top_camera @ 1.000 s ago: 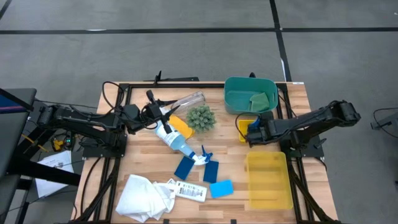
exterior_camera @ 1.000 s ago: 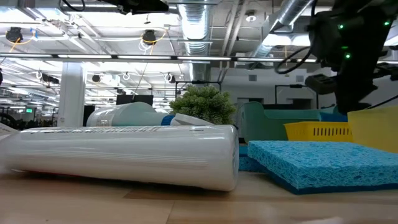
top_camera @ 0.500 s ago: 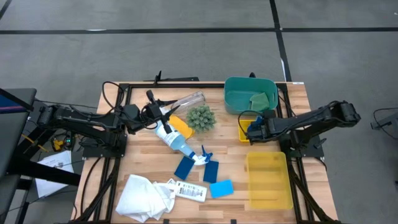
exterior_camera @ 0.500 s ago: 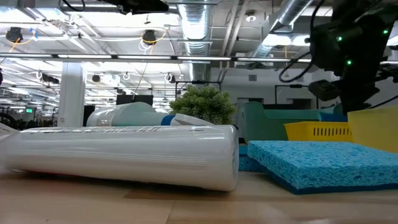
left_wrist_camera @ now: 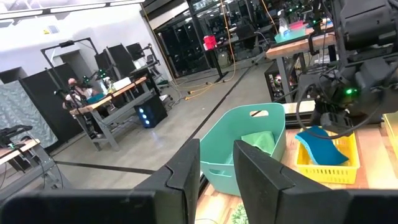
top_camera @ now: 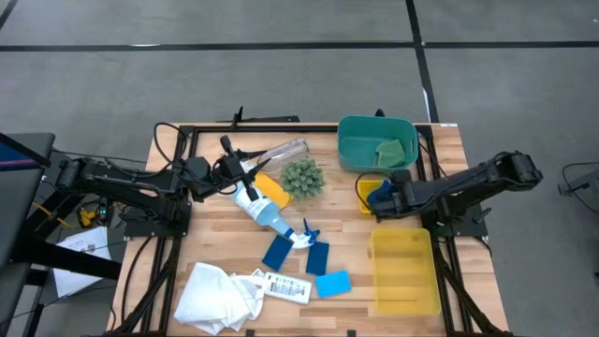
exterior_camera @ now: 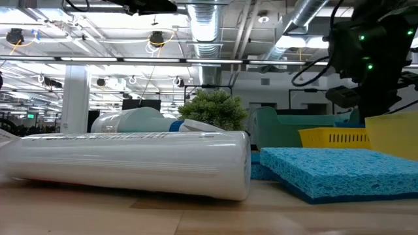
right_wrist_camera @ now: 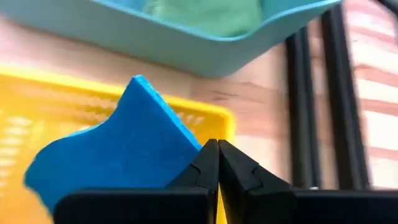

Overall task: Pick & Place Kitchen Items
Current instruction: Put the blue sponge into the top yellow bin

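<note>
Where jaws meet: blue sponge (right_wrist_camera: 118,152) beside.

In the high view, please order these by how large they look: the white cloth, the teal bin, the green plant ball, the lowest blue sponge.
1-2. white cloth and teal bin: look alike, no ranking
3. green plant ball
4. lowest blue sponge

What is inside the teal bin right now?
The teal bin holds a green sponge lying against its right side. The rest of its floor looks bare from above; anything beneath the sponge is hidden.
</note>
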Controlling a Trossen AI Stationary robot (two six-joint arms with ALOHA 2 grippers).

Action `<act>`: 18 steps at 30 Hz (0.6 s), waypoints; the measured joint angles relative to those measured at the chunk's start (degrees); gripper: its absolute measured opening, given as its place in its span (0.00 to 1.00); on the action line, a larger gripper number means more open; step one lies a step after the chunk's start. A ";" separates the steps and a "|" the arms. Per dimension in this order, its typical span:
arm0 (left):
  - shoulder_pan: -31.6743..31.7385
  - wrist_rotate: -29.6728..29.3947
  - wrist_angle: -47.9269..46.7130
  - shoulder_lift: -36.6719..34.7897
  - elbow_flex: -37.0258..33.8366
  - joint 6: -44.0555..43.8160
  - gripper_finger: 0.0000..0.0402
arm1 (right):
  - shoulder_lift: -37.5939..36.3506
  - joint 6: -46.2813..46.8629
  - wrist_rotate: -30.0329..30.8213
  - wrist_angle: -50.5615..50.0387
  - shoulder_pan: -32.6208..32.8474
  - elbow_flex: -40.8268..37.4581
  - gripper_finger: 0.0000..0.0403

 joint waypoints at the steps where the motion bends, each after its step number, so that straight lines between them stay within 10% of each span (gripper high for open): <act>1: 0.00 0.01 0.00 0.00 0.00 0.00 0.23 | 0.02 -0.01 -0.53 0.35 0.68 0.39 0.00; 18: 0.00 0.01 0.00 0.00 0.00 0.00 0.23 | 0.01 1.28 -1.07 -0.21 7.00 4.54 0.00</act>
